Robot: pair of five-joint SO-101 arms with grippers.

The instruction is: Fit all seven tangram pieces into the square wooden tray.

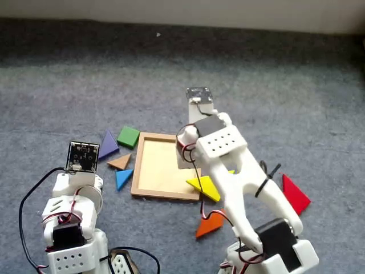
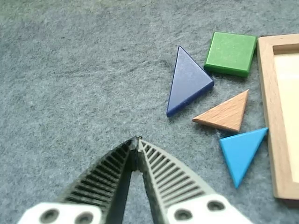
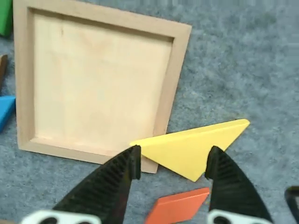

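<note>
Left gripper (image 2: 137, 140): fingers pressed together, idle, at 8 o'clock of the tray.
Navy triangle (image 2: 187, 81), green square (image 2: 230, 52), tan triangle (image 2: 226, 114), light-blue triangle (image 2: 240, 151): clustered at 9 o'clock, just beside the wooden tray (image 1: 138, 165).
Tray: nothing seated in it.
Yellow triangle (image 3: 196, 144): at 5 o'clock, one tip over the tray's corner rim.
Right gripper (image 3: 174, 161): fingers spread, straddling the yellow triangle.
Orange parallelogram (image 3: 177, 207): 5 o'clock, farther out.
Red triangle (image 1: 295, 194): 4 o'clock, well apart.
Handling note: descend squarely, pinch across flat edges, lift clear of the rim, and seat it flush against a wall.
</note>
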